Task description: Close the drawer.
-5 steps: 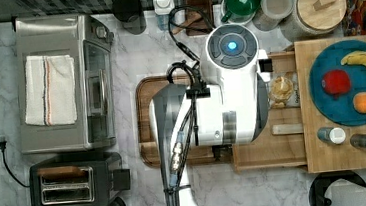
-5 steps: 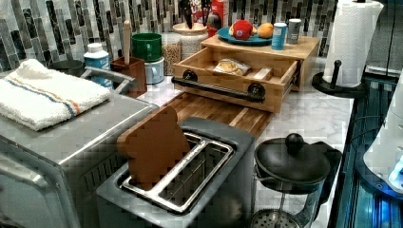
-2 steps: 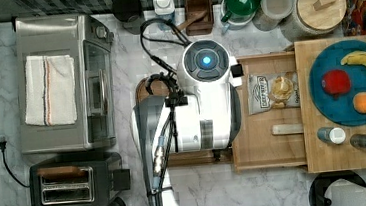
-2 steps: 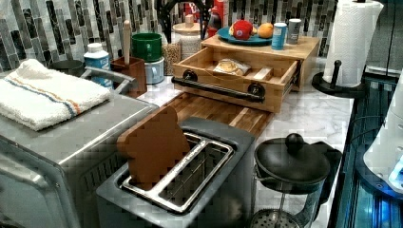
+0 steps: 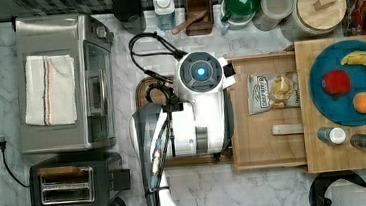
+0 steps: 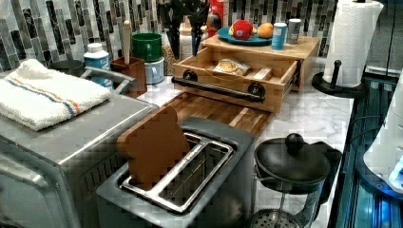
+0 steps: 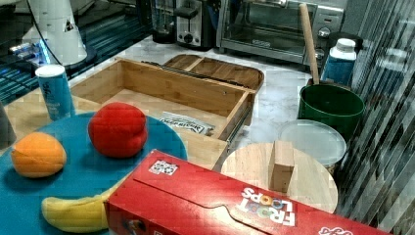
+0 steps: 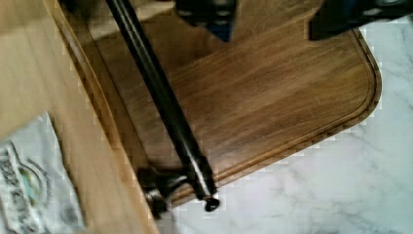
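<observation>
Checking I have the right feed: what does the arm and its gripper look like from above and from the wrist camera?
The arm has glossy white rounded shells with grey joints, and a dark round cap with a glowing blue light on top. Black cables loop off it and run along its side. In the wrist view, the fingers are dark, blocky shapes.

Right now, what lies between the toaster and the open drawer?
In the left view, the brown cutting board lies on the counter between the toaster and the drawer.

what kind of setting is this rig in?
Most likely a kitchen counter, possibly a mock-up: marble-look top with a toaster oven, a slot toaster, a tiled backsplash, and the open drawer holding a snack bag.
</observation>
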Robot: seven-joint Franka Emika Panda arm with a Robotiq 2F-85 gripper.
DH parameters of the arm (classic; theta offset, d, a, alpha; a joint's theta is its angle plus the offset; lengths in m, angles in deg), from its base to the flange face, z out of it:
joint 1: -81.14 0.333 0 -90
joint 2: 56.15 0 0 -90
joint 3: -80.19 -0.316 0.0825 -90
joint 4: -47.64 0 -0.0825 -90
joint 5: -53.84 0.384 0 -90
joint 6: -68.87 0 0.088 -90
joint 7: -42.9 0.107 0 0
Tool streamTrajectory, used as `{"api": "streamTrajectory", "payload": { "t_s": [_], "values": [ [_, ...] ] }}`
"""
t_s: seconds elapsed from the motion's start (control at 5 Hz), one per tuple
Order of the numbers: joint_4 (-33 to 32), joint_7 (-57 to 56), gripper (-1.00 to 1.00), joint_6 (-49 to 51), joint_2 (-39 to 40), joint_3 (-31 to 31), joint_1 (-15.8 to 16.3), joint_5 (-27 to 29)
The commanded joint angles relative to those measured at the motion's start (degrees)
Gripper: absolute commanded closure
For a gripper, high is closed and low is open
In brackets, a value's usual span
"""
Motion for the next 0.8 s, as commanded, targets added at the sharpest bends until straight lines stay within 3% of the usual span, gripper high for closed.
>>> {"api": "streamTrajectory", "payload": {
  "t_s": [0.2,0.8],
  "values": [
    [-8.4,-8.0,1.0,-7.8,0.9,-3.4,1.4,1.3],
    [-12.6,-19.0,1.0,-15.8,4.8,-1.6,-1.5,-6.0]
  ]
}}
